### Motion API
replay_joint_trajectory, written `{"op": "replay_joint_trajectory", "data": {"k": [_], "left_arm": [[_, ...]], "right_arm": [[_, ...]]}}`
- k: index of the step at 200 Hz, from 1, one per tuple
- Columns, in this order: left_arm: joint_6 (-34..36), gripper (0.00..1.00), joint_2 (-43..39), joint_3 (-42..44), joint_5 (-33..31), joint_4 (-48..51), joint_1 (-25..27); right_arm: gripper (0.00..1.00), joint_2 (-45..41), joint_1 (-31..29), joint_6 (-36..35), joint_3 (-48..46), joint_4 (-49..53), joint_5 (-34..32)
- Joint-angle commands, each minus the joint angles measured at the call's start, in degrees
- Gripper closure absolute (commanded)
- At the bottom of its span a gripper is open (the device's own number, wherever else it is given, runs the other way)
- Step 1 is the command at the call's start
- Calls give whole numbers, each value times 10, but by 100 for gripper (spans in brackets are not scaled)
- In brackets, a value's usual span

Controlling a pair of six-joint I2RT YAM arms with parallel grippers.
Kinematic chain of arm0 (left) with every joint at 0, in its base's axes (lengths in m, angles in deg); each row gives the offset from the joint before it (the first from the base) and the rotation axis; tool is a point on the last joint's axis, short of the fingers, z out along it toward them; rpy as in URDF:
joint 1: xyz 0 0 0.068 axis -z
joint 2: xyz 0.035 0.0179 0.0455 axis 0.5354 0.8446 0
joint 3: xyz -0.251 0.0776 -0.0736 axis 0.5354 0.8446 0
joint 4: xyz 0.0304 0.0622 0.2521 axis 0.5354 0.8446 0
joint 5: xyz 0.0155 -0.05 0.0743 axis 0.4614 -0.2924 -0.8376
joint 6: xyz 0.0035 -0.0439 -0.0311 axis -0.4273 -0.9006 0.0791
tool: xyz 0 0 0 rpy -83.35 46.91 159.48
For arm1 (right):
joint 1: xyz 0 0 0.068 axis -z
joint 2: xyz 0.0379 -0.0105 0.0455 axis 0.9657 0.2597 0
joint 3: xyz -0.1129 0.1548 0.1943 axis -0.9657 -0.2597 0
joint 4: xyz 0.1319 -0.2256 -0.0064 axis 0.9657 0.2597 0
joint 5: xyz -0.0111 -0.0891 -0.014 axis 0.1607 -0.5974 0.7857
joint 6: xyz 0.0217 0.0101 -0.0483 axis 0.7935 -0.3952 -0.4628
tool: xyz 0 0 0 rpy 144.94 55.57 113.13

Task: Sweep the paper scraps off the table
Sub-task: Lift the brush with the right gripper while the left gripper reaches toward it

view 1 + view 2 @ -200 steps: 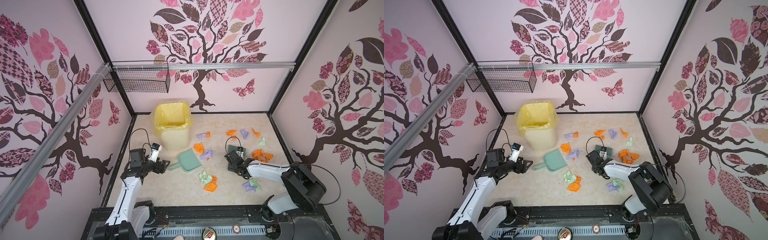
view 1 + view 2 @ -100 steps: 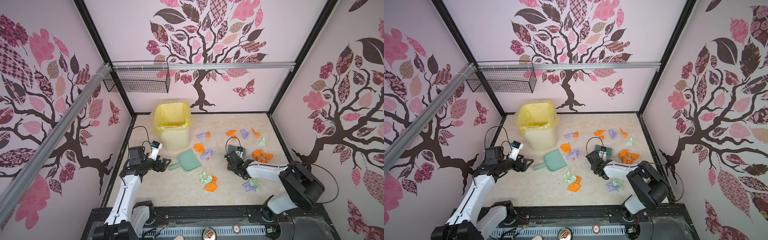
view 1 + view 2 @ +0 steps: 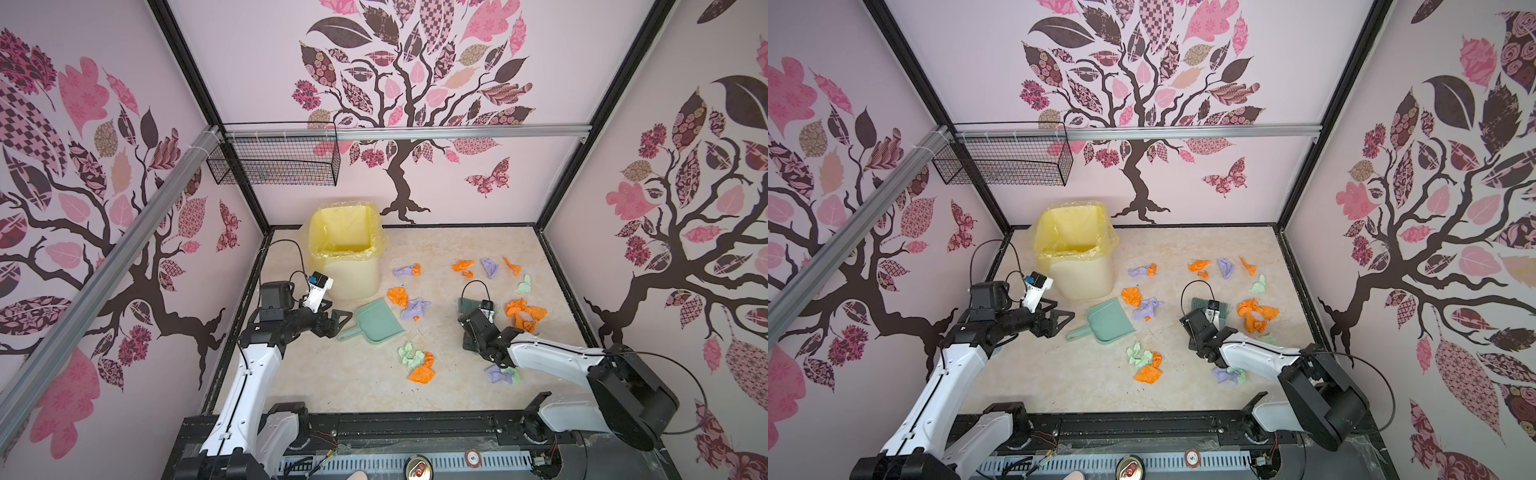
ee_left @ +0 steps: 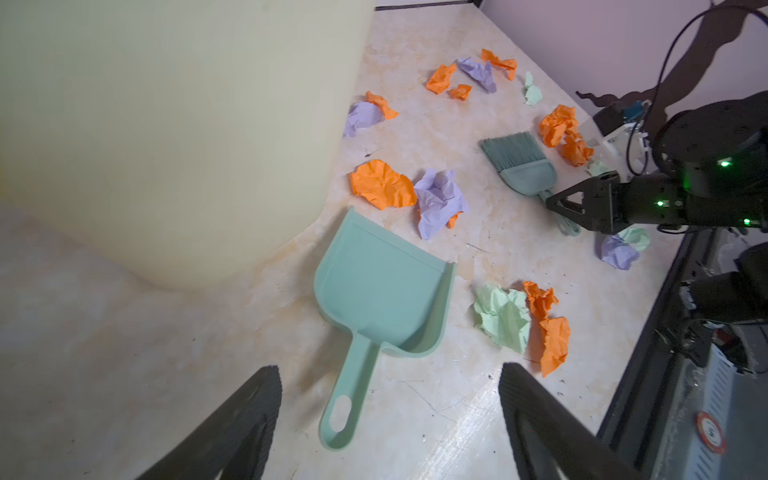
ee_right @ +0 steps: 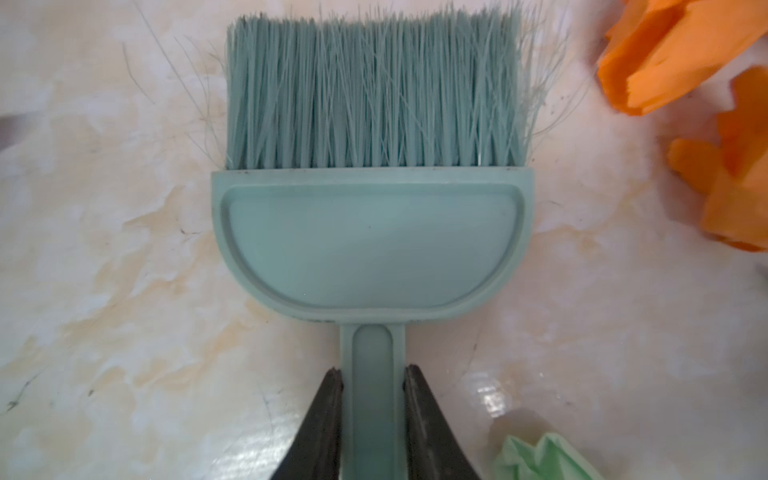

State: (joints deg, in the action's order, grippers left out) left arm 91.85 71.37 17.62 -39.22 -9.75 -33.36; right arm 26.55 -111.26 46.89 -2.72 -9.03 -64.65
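Paper scraps in orange (image 3: 521,311), lilac (image 3: 415,308) and pale green (image 3: 409,353) lie scattered over the beige table (image 3: 332,382); several more show in the left wrist view, such as an orange scrap (image 4: 382,185). The teal brush (image 5: 372,237) lies flat, bristles (image 3: 468,304) pointing to the back. My right gripper (image 5: 372,371) is shut on its handle, also seen in a top view (image 3: 1200,318). The teal dustpan (image 3: 376,320) (image 4: 382,286) lies empty left of centre. My left gripper (image 4: 388,370) (image 3: 338,318) hovers open at the dustpan's handle end, holding nothing.
A cream bin with a yellow liner (image 3: 347,253) stands at the back left, close behind the dustpan. A wire basket (image 3: 276,164) hangs on the wall above it. Black frame rails (image 3: 415,424) edge the table; pink walls close three sides.
The right gripper's jaws have closed onto the brush handle. The left gripper has crept a little toward the dustpan's handle and stays open.
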Motion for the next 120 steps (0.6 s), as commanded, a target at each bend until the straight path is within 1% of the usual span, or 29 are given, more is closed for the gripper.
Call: {"op": "replay_joint_trajectory", "data": {"k": [1, 11, 29, 43, 61, 100, 120], "left_arm": [[-30, 14, 32, -54, 67, 25, 17], [-39, 14, 58, -80, 92, 41, 30], [-49, 15, 107, -126, 116, 72, 59], [-58, 15, 142, -151, 129, 84, 83], [-72, 16, 176, -171, 130, 75, 118], [-95, 15, 256, -218, 115, 56, 202], [-100, 16, 312, -258, 106, 56, 234]], "right_arm": [[74, -71, -5, -34, 26, 50, 11], [74, -102, -6, -45, 31, 56, 15], [76, -159, -8, -66, 37, 58, 24], [77, -198, -8, -79, 43, 61, 30], [78, -237, -9, -96, 52, 64, 43], [79, -264, -12, -143, 56, 61, 51], [80, -264, -14, -164, 47, 46, 61]]}}
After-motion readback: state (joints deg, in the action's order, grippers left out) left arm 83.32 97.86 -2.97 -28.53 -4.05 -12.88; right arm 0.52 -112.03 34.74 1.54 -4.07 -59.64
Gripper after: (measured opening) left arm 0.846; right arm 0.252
